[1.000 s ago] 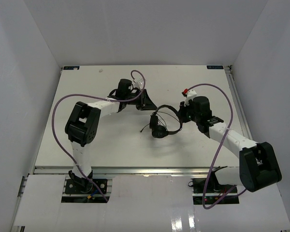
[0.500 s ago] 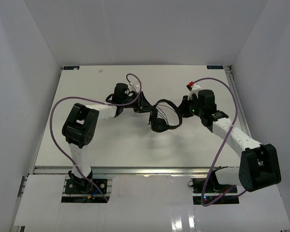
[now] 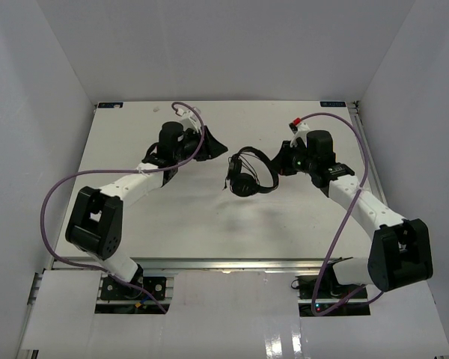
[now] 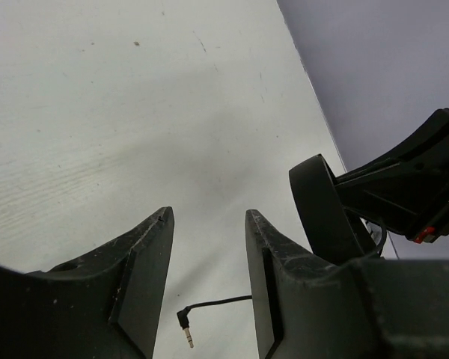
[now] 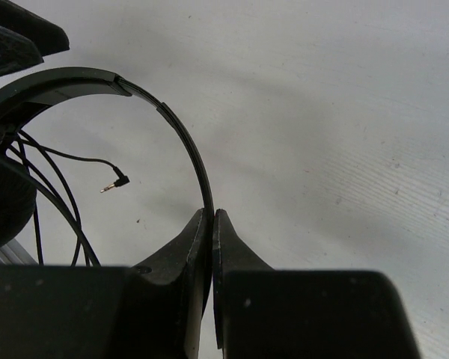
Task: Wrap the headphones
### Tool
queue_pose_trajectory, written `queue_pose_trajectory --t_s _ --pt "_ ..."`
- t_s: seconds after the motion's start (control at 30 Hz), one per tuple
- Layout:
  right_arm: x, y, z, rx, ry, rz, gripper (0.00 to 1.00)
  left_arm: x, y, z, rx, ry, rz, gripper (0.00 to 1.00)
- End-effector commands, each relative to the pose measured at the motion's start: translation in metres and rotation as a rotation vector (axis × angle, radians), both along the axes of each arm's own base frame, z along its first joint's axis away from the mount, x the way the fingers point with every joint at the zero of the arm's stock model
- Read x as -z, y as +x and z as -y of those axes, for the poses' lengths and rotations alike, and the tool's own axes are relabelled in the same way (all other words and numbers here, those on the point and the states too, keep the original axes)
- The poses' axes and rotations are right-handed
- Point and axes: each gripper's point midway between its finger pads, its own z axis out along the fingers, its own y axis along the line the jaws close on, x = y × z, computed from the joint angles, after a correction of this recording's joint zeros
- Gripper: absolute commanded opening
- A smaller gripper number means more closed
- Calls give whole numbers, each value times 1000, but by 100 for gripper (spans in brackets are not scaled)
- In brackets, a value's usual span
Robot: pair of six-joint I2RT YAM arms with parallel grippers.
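Observation:
The small black headphones (image 3: 247, 176) hang in the middle of the table, their thin headband (image 5: 165, 112) pinched between the fingers of my right gripper (image 5: 212, 215), which is shut on it. An earcup (image 5: 4, 202) and loops of thin cable show at the left of the right wrist view, with the cable's plug (image 5: 112, 183) dangling free. My left gripper (image 3: 213, 143) stands open just left of the headphones, apart from them. In the left wrist view the left gripper (image 4: 208, 218) holds nothing; the plug (image 4: 187, 333) hangs beyond its fingers and the headband (image 4: 325, 209) is at the right.
Thick purple cables (image 3: 60, 191) loop off both arms. White walls (image 3: 45, 90) enclose the table on three sides, and its far edge (image 3: 224, 102) lies behind the grippers. Bare white tabletop (image 3: 209, 224) lies in front of the headphones.
My left gripper has opened and drawn back to the left, away from the headphones. The right gripper keeps its hold on the headband and has shifted slightly toward the far side.

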Motion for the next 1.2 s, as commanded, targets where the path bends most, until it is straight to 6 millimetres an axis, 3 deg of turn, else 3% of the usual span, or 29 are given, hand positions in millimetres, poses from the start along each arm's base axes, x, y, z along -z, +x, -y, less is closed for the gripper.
queue_pose_trajectory --t_s 0.0,0.2,0.37,0.5,0.63,0.87,1.17 --pt "-20 20 0 50 31 54 8 49 -9 -17 -77 84 -106 53" --pt "-7 42 3 114 15 62 8 91 -16 -15 -128 96 -235 51" --pt "8 58 1 151 11 27 8 114 -7 9 -92 107 -281 51" --pt "20 77 5 207 -15 23 8 141 -10 31 -50 130 -334 51" --pt "40 94 5 245 -33 -15 8 162 -15 40 -26 149 -375 51" --pt "84 125 10 323 -99 -74 8 179 -21 38 -33 164 -418 52" --pt "100 156 21 443 -148 -76 8 183 -48 24 -41 150 -455 52"
